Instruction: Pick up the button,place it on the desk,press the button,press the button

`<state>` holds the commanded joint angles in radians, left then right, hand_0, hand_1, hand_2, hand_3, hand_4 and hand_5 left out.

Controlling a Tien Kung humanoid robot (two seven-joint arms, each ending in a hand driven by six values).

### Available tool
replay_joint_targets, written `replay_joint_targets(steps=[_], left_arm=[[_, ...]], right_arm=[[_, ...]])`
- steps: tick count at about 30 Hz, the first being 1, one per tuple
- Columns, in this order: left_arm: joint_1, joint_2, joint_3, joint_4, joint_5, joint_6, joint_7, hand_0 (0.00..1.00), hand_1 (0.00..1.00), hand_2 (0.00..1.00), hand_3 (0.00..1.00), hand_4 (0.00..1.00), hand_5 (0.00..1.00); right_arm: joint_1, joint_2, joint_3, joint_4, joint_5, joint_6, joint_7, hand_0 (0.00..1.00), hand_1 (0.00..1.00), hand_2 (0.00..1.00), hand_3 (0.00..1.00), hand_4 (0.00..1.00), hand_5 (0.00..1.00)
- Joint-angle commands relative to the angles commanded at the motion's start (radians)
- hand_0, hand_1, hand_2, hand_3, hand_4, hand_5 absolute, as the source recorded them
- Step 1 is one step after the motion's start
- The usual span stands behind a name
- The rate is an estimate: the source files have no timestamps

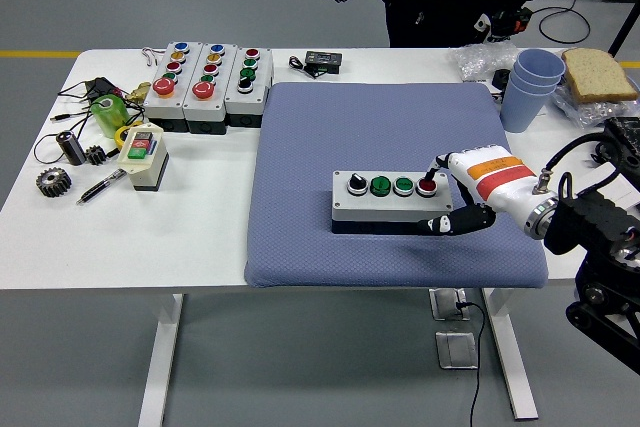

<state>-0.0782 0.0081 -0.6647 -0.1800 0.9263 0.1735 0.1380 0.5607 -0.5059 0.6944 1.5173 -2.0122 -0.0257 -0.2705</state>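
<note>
The button box (390,201) sits on the blue mat (380,127), and the right hand (462,192) is at its right end. A fingertip (432,171) rests on the red button (427,186), the thumb curled at the near side. The other fingers are hidden, so a grasp appears unlikely but cannot be confirmed.

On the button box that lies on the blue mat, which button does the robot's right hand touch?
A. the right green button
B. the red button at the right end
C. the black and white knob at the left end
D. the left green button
B: a fingertip of the right hand rests on the red button at the right end of the button box on the blue mat.
</note>
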Motion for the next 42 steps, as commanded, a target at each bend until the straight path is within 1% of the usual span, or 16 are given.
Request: replay_joint_targets(steps=[1,12,13,17,20,26,30,42], left_arm=[[0.0,0.0,0.0,0.0,0.001,0.0,0.0,0.622,0.658,0.677,0.598,0.334,0.637],[0.004,-0.001,-0.003,0.0,0.006,0.0,0.002,0.622,0.658,0.677,0.598,0.336,0.642],[0.005,-0.002,-0.004,0.0,0.007,0.0,0.002,0.622,0.658,0.677,0.596,0.333,0.641],[0.006,-0.002,-0.003,0.0,0.009,0.0,0.003,0.622,0.658,0.677,0.596,0.333,0.641],[0.007,-0.001,-0.005,0.0,0.012,-0.001,0.003,0.622,0.658,0.677,0.596,0.331,0.64],[0.009,-0.001,-0.005,0.0,0.013,-0.002,0.003,0.622,0.657,0.677,0.597,0.332,0.64],[0.008,-0.001,0.001,0.0,0.003,-0.001,0.001,0.622,0.657,0.677,0.597,0.332,0.64],[0.002,0.001,0.007,0.0,-0.005,-0.001,-0.001,0.622,0.658,0.677,0.597,0.333,0.64]], right_arm=[[0.0,0.0,-0.002,-0.001,0.001,0.001,0.0,0.131,0.002,0.158,0.646,0.952,0.579],[0.003,0.009,-0.026,-0.039,0.015,0.021,-0.001,0.13,0.002,0.157,0.645,0.948,0.592],[0.004,0.009,-0.028,-0.04,0.016,0.023,-0.001,0.131,0.002,0.157,0.643,0.945,0.605],[0.0,0.01,-0.017,-0.037,0.011,0.015,-0.002,0.131,0.002,0.157,0.643,0.945,0.605],[0.0,0.015,0.016,-0.014,-0.001,-0.007,0.0,0.131,0.002,0.158,0.643,0.948,0.606],[0.015,0.031,0.018,0.015,-0.006,-0.01,-0.004,0.131,0.002,0.157,0.642,0.948,0.61],[0.019,0.047,0.001,0.006,-0.005,-0.005,-0.007,0.131,0.002,0.157,0.642,0.948,0.61],[0.034,0.071,-0.021,-0.026,-0.001,-0.004,-0.011,0.133,0.002,0.157,0.642,0.95,0.614]])
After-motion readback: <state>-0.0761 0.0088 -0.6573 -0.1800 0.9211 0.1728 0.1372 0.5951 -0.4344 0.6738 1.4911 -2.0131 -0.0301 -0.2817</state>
